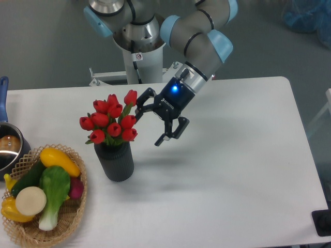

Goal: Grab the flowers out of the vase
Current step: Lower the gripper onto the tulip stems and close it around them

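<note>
Grey floor lies behind a white bench (pixel 232 181) that fills most of the view. At the far edge of the bench stands the arm's base column (pixel 139 46), silver with light blue joint caps.

Arm: UR5e, grey links, reaching from the top centre down and to the left over the bench. A blue light glows on the wrist just above the end effector (pixel 150 124).

End effector: black, two fingers spread wide apart, nothing between them. It is tilted, fingertips pointing toward the flowers. Upper finger sits just beside the rightmost blooms; whether it touches them cannot be told. Lower finger hangs above bare bench, to the right of the vase.

Wicker basket (pixel 77 206): lower left corner of the bench, holding a yellow squash (pixel 59 160), a green leafy vegetable (pixel 53 188), a dark green cucumber, a pale round slice and a purple item. Well apart from the end effector, near the vase.

Flowers (pixel 110 121): bunch of red tulip buds with green stems, standing upright in the vase, left of bench centre. Bunch spreads wider than the vase mouth.

Vase (pixel 117 161): short, dark, ribbed cylinder, upright on the bench, just right of the basket.

Metal pot (pixel 9 150): at the left edge, partly cut off, blue handle above it.
</note>
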You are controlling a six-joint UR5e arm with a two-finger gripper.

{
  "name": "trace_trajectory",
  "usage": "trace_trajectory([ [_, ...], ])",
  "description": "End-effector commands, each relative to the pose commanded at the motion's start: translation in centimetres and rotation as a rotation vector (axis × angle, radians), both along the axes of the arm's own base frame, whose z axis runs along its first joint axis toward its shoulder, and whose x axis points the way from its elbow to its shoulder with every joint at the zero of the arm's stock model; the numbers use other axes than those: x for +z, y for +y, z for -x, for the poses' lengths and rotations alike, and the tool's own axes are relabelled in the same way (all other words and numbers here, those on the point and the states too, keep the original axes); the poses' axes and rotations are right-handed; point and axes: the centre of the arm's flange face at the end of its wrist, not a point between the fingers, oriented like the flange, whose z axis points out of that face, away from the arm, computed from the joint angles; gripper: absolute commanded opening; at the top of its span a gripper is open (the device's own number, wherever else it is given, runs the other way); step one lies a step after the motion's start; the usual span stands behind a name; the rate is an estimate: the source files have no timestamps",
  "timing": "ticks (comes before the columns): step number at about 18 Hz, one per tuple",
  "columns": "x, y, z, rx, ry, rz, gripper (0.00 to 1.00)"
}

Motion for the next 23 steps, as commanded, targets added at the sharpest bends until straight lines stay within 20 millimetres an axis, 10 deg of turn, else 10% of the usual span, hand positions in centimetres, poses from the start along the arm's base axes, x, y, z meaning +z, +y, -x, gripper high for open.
trace_trajectory([
  [23, 0.5, 1.3, -3.3, -0.028, -0.088, 0.000, 1.00],
])
